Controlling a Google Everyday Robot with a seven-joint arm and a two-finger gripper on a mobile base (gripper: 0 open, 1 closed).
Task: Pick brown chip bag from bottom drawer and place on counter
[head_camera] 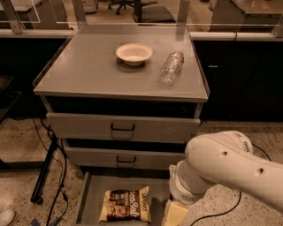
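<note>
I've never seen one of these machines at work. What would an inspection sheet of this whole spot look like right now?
Surface: counter, flat grey metal, carrying two things.
Job's things: brown chip bag lies flat in the open bottom drawer; not yet on the counter.
Clutter: white bowl and clear bottle, which is lying on its side; both are on the counter, apart.
Grippers: pincer low at the picture's bottom edge, just right of the bag, on the white arm.
Cables: black cables on the floor left of the cabinet; one black cable under the arm.
Surroundings: speckled floor; office chair behind.
</note>
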